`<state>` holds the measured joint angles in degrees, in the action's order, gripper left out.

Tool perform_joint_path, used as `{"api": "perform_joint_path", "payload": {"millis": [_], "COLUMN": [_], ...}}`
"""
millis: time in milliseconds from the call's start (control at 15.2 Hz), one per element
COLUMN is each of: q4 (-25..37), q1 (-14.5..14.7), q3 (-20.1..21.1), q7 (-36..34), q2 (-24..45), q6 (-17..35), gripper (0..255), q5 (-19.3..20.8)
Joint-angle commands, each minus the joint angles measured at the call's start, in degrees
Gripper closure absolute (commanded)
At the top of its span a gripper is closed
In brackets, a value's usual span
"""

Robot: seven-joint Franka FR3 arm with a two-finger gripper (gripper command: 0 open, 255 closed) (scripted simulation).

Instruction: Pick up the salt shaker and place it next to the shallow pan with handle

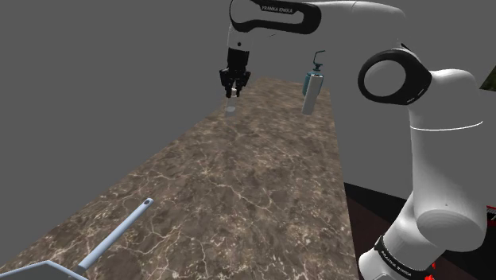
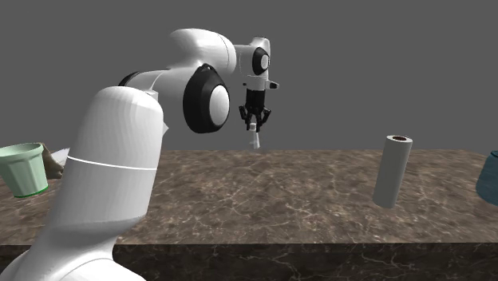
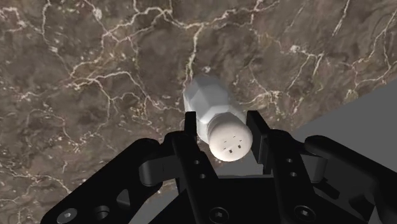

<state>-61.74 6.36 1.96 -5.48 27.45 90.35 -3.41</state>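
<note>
We see claw [image 3: 226,135] pinching white salt shaker [image 3: 215,114], one black finger on each side, holed cap facing wrist camera. Shoulder view: claw and shaker in upper middle of frame, over far end of brown marbled surface [image 1: 238,199]. Lower left of frame: pan [image 1: 111,241] with long handle, well apart from shaker. Spray bottle [image 1: 311,89] right of claw.

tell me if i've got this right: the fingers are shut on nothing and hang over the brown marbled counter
Not quite. The fingers are not shut on nothing: the wrist view shows them clasping the white salt shaker between them. The rest is right: they hang over the brown marbled counter.
</note>
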Motion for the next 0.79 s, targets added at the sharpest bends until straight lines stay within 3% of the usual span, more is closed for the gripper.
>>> {"api": "perform_joint_path", "payload": {"millis": [0, 462, 726], "q4": [2.73, 15.83, 0.47], "q1": [0.01, 0.13, 2.87], "q3": [0.01, 0.07, 0.89], "q7": [-0.14, -0.69, -4.05], "q2": [0.67, 5.37, -4.89], "q6": [-2.09, -10.46, -5.12], "gripper": [255, 255, 255], "q5": [0.02, 0.15, 0.26]}}
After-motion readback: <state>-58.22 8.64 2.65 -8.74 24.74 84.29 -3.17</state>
